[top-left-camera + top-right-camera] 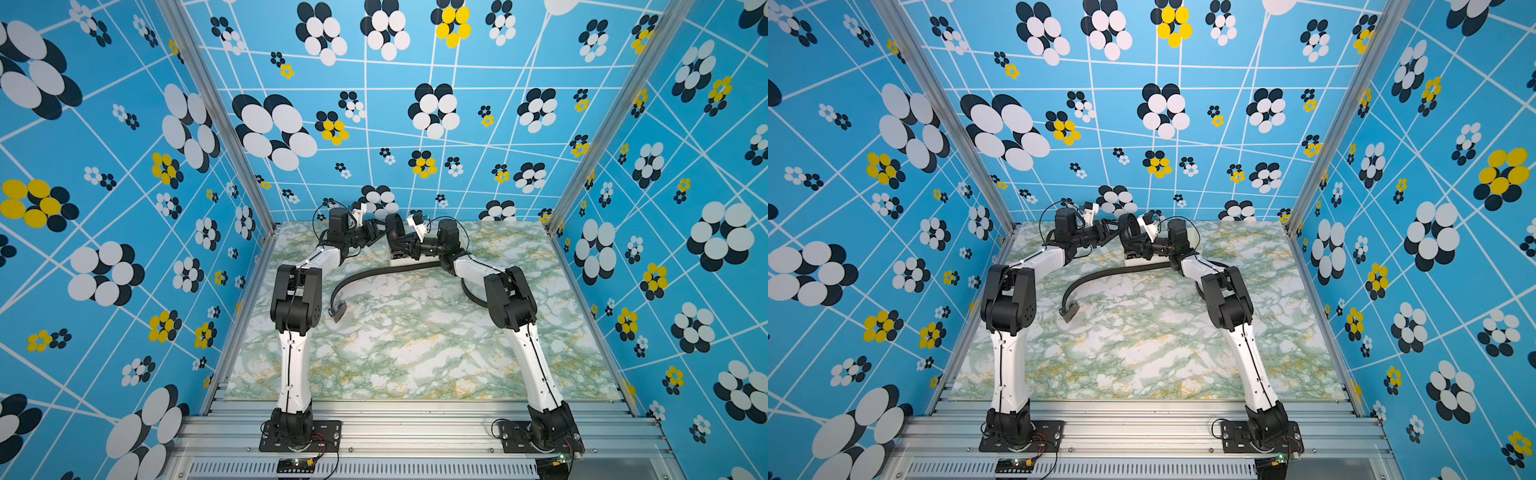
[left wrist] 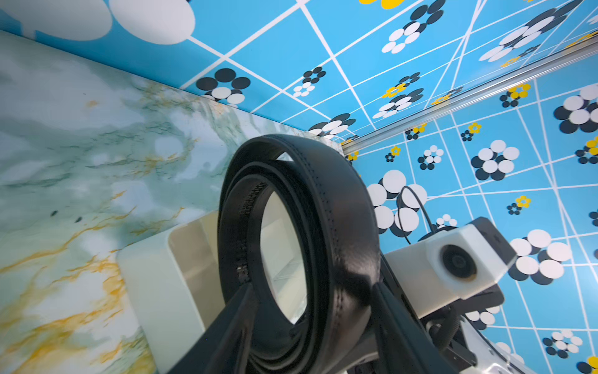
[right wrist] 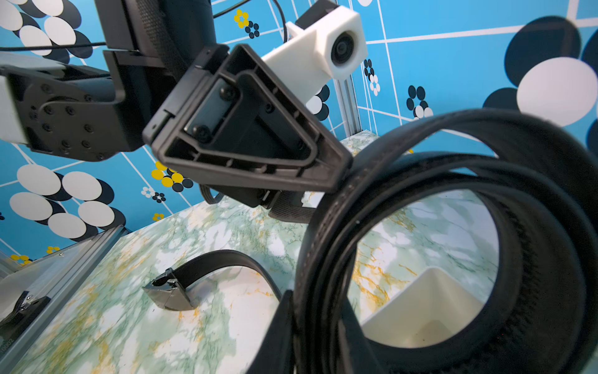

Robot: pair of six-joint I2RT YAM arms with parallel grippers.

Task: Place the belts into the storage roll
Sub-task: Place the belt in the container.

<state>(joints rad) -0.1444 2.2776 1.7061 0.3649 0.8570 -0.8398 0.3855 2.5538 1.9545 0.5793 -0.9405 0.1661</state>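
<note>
Two belts in play. One is wound into a coil and stands on edge over the tray at the back of the table. Whether its lower rim touches the tray, I cannot tell.

My right gripper is nearly closed and pinches the coil's band, with one finger inside the ring and one outside. A corner of the tray shows through the ring in the right wrist view.

My left gripper has its fingers spread across the belt's width, one at each side face of the coil. The tips look to be against it, but I cannot tell whether they press or only rest there.

In both top views my two grippers meet at the coil from opposite sides.

The loose belt lies uncoiled and on its long edge on the table. It curves from just in front of the tray toward my left arm. Its buckle lies at that end, well apart from the tray. The other end runs under my right forearm
</note>
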